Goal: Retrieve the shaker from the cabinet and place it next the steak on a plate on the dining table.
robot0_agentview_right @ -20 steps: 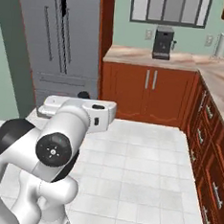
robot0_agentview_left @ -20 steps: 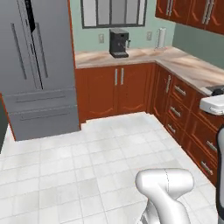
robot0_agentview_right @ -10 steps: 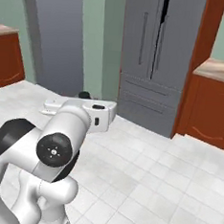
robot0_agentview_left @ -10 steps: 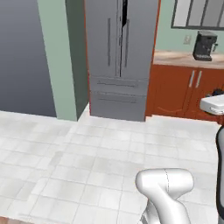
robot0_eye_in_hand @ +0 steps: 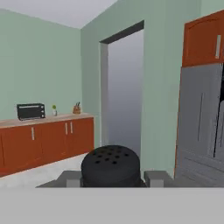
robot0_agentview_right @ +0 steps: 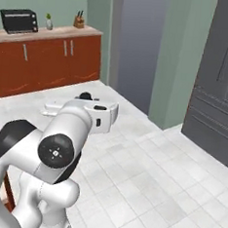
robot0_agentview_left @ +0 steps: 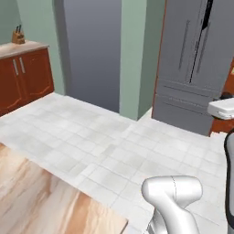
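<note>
In the hand view the shaker [robot0_eye_in_hand: 110, 164] is a dark cylinder with a perforated round top, standing between the two fingertips. My gripper [robot0_eye_in_hand: 111, 178] is shut on it. From the right base view the shaker [robot0_agentview_right: 85, 95] is a small dark knob at the white hand, and my gripper [robot0_agentview_right: 83, 100] is held over the tiled floor. A beige marbled top [robot0_agentview_left: 45, 201] in the lower left of the left base view looks like a corner of the dining table. The steak, the plate and the cabinet are out of view.
A grey fridge [robot0_agentview_left: 196, 68] stands at the right, with a red-brown cabinet [robot0_eye_in_hand: 204, 41] above it. Left of it are a green wall and a doorway [robot0_agentview_right: 136, 44]. Low red-brown cabinets [robot0_agentview_right: 47, 63] carry a black toaster oven [robot0_agentview_right: 19, 20] and a knife block [robot0_agentview_right: 79, 21]. White tiled floor [robot0_agentview_left: 105, 137] lies between.
The whole picture has swung: the base has turned left. The fridge slid to the right, and the doorway, the low cabinets and the beige top came into view. The grip on the shaker is unchanged.
</note>
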